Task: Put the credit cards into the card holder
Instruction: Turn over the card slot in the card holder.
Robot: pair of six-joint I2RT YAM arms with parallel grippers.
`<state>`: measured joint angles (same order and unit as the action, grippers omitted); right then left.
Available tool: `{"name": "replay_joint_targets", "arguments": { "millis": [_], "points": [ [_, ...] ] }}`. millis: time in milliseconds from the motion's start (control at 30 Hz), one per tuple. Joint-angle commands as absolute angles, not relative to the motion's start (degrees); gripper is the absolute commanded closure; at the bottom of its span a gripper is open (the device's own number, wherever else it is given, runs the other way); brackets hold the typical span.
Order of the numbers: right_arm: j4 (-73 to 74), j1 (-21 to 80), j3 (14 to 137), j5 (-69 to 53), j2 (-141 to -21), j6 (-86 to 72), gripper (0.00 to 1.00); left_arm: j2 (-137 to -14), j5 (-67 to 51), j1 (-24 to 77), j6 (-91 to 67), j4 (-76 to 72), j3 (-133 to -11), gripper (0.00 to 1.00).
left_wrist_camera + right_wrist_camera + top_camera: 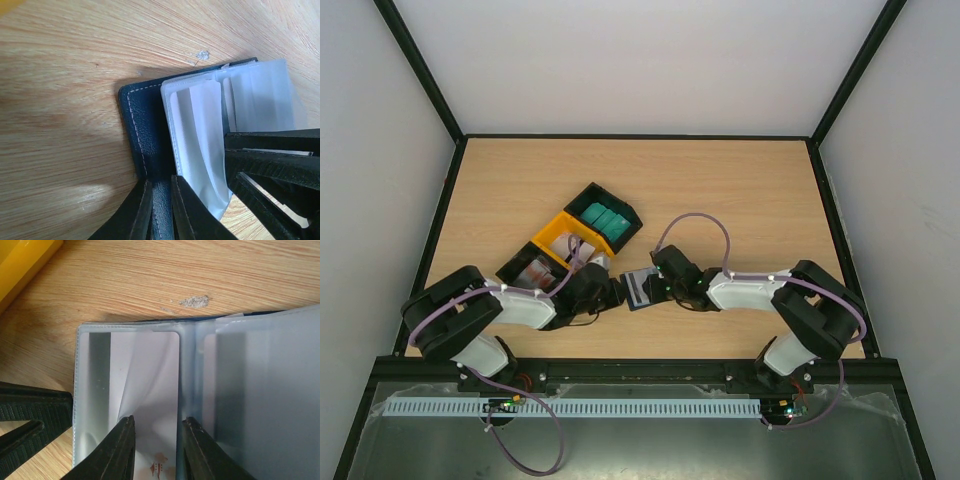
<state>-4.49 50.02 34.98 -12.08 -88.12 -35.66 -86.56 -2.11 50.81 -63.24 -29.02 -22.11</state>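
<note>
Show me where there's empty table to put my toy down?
The far strip of table behind the tray is bare, and so is the right side. It is crowded near the middle, where both hands meet at the card holder.

Both arms were built of black jointed links with a white shell on each forearm. A lilac cable looped along the left arm [470,320] and another arched over the right arm [790,310]. The left gripper [162,210] and right gripper [156,450] carried slim black fingers, matt and slightly textured.
</note>
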Motion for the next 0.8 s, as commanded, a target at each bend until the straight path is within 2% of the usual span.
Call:
{"name": "replay_joint_targets", "arguments": {
  "millis": [0,100,233,467,767],
  "points": [
    [0.1,50.4,36.0,-11.5,-87.4,-35.4,0.72,-84.6,0.3,50.4,-61.9,-28.4,-22.3,0.86],
    [-0.3,50.4,36.5,-12.0,-87.3,-38.3,0.71,-83.5,1.4,50.4,-62.1,-27.8,-22.0,0.85],
    [-0.9,50.4,36.0,-6.1,-85.5,-42.9,0.71,-82.3,2.4,50.4,-62.4,-27.4,-21.6,0.85],
    [1.7,50.9,38.5,-4.4,-84.4,-39.7,0.71,-82.2,2.7,50.4,-62.4,-27.5,-21.6,0.85],
    [1.5,52.2,40.5,-7.3,-88.9,-37.3,0.72,-83.3,1.1,50.3,-62.1,-28.6,-21.6,0.84]
  ]
}}
